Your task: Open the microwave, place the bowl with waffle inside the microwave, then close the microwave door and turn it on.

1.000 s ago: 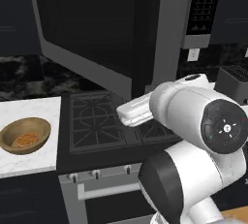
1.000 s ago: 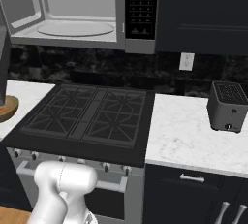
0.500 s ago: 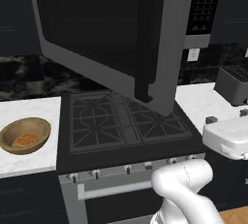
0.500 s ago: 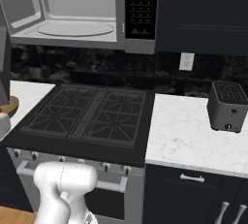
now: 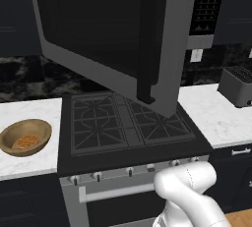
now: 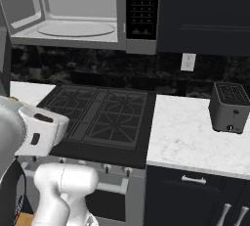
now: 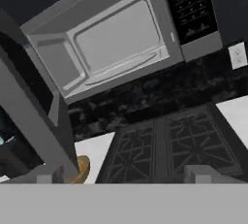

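Note:
The microwave (image 6: 73, 10) hangs over the stove with its light grey cavity and turntable plate (image 6: 75, 28) exposed. The microwave door (image 5: 108, 39) stands swung wide open to the left, its dark handle (image 5: 144, 91) at the near edge. On the white counter left of the stove rests the wooden bowl (image 5: 25, 137), holding the waffle (image 5: 27, 141). In the hand view my gripper (image 7: 123, 177) is open and holds nothing, in front of the stove and above its top, facing the cavity (image 7: 111, 39). The door (image 7: 34, 111) hides most of the bowl (image 7: 82, 167) there.
The black stove (image 5: 125, 123) lies below the microwave. The button panel (image 6: 141, 5) is at the microwave's right. A dark toaster (image 6: 230, 107) stands on the right counter. My white arm (image 6: 29, 127) crosses the stove's left front corner.
The arm has swung down but is still in front of the stove, and a white link has come in at the left of the right base view. The door has swung slightly; the bowl has not moved.

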You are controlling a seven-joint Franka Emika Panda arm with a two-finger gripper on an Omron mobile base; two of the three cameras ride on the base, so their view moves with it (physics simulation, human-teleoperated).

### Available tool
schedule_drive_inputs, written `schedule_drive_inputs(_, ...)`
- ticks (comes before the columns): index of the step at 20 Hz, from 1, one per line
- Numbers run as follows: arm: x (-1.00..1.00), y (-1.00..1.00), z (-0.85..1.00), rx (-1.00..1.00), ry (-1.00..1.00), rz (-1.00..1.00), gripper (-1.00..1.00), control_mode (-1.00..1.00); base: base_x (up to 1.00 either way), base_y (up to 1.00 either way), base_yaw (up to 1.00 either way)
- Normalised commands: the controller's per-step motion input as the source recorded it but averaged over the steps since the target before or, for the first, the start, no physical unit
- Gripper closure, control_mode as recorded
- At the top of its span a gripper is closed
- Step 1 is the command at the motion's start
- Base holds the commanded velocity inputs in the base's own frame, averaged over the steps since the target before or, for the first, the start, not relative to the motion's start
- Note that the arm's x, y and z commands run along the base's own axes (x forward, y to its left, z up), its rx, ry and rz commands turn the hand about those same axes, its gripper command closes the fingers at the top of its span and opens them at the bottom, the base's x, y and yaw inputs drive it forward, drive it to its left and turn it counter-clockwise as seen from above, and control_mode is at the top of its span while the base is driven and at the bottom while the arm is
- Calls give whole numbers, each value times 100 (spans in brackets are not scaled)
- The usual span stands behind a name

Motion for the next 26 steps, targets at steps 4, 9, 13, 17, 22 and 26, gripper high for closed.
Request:
schedule_drive_inputs(4,100,-6,-20,45,30,16,-100,-100,0,0,0)
schedule_drive_inputs(9,98,20,-33,42,29,15,-100,-100,0,0,0)
schedule_drive_inputs(13,56,30,-8,35,31,22,-100,-100,0,0,0)
schedule_drive_inputs(17,41,33,0,31,24,23,-100,-100,0,0,0)
schedule_drive_inputs(22,40,57,0,24,15,22,-100,-100,0,0,0)
schedule_drive_inputs(26,67,60,0,21,13,24,-100,-100,0,0,0)
